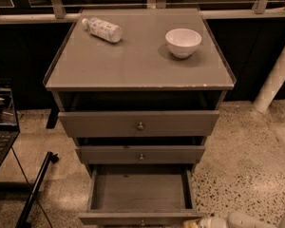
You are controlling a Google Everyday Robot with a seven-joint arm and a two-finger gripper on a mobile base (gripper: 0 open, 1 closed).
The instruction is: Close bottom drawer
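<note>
Gripper: the gripper [206,221] shows only as a pale tip at the bottom right edge of the view, low beside the cabinet [133,75]. I cannot tell how it is set.
Bottom drawer: the bottom drawer [140,192] is pulled far out, its front panel just left of the tip, about level with it, at the panel's right corner. Inside looks bare.
Other drawers: the top drawer [138,123] and middle drawer [140,154] sit above and behind the tip, each slightly out.
On top: a bottle [102,29] lying down and a bowl [183,42], far up and back from the tip.
Risk: a push at the right corner may skew the drawer so it binds on its runners; the tip could also slide off the panel edge.
Risk: a hard shove might jolt the cabinet and roll the bottle.
</note>
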